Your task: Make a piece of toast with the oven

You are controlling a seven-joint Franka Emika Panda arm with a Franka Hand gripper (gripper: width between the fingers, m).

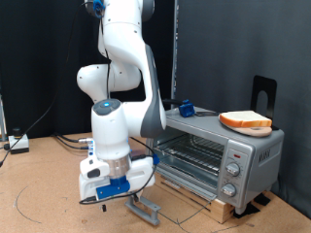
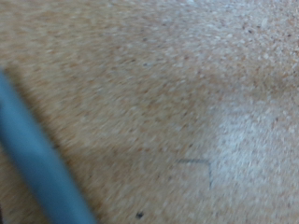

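Claw low beside oven; wide open. One piece of toast atop plate on oven roof.

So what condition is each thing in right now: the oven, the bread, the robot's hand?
oven: door down and open, wire rack showing, nothing on the rack.
piece of toast: lying flat on a plate on top of the oven, not inside.
gripper: low by the floor at the open door; holds nothing that shows; fingers wide open.
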